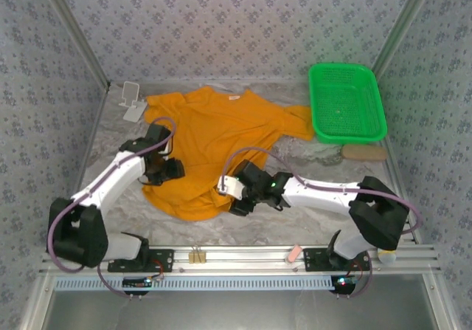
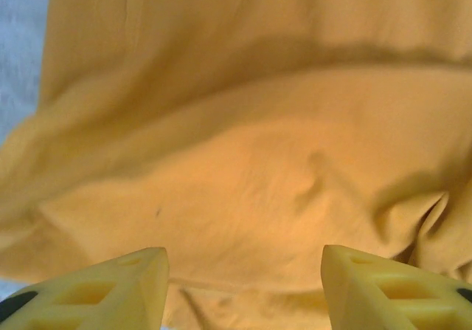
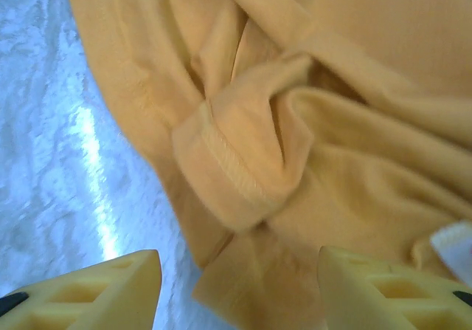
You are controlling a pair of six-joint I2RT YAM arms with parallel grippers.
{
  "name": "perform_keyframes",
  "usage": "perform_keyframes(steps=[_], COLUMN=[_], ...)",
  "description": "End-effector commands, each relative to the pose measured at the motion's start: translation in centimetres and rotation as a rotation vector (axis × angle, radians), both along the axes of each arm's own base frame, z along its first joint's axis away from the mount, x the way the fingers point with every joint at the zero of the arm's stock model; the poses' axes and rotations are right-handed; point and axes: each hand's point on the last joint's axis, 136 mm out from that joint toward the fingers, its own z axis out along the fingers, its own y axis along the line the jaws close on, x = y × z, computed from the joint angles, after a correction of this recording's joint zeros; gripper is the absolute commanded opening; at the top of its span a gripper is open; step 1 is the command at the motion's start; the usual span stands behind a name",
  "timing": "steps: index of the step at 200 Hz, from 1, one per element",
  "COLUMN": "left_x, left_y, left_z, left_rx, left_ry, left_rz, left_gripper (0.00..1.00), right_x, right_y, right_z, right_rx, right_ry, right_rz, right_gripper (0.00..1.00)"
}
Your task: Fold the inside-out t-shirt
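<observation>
My left pincer [image 2: 243, 275] and right pincer [image 3: 240, 275] both gape, holding nothing, over rumpled orange t-shirt [image 1: 214, 131] on table [image 1: 258, 227].

Three walls [image 1: 221, 20] stand around the table. They are grey with lots of tiny flowers on them. Shiny metal posts [image 1: 75, 31] run up the back corners. The table top [image 1: 258, 230] is pale grey and white, like marble. A silver rail [image 1: 243, 255] runs along its near edge. A bright streak of light [image 3: 92, 167] shines on the table.
</observation>
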Motion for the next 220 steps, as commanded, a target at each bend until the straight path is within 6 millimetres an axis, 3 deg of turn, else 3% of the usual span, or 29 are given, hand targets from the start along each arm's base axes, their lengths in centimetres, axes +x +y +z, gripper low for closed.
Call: perform_keyframes(steps=[1,17,36,49,71,80,97,120,151,186,203,220], left_x=[-2.4,-3.3,-4.2,-4.3,-4.5,-4.2,-2.7,-0.4,0.5,0.3,0.5,0.6], left_y=[-0.7,-1.8,-2.8,-3.7,-6.0,-7.5,-10.6,-13.2,-15.9,-17.1,-16.9,-17.6], left_z=[1.5,1.3,0.8,0.8,1.6,2.5,5.1,6.4,5.1,3.2,1.7,1.4], left_rx=[-0.071,-0.133,-0.199,-0.236,-0.259,-0.276,-0.331,-0.248,-0.19,-0.123,-0.063,-0.041], left_ry=[-0.028,-0.036,-0.032,-0.047,-0.122,-0.191,-0.365,-0.644,-0.801,-0.809,-0.782,-0.809], left_rz=[-0.01,-0.011,0.001,-0.028,-0.2,-0.289,-0.438,-0.696,-0.987,-1.165,-1.21,-1.244], left_gripper=[0.55,0.52,0.46,0.44,0.39,0.34,0.35,0.38,0.43,0.57,0.6,0.61], right_x=[3.3,4.1,4.8,4.9,4.6,4.9,6.4,9.1,10.6,11.3,11.4,11.4], right_y=[2.3,3.1,3.2,3.1,2.5,1.8,0.0,-3.0,-5.0,-5.0,-5.2,-5.2], right_z=[0.3,-0.5,-0.6,0.2,3.0,3.9,4.7,3.6,2.3,3.7,4.2,4.4], right_rx=[0.036,0.031,0.043,0.088,0.209,0.245,0.288,0.295,0.274,0.367,0.399,0.423], right_ry=[-0.196,-0.262,-0.278,-0.254,-0.073,0.006,0.114,0.217,0.278,0.31,0.335,0.361], right_rz=[0.004,-0.004,-0.031,-0.052,-0.11,-0.154,-0.276,-0.453,-0.576,-0.588,-0.593,-0.586], right_gripper=[0.58,0.52,0.26,0.13,0.05,0.05,0.06,0.06,0.08,0.08,0.08,0.08])
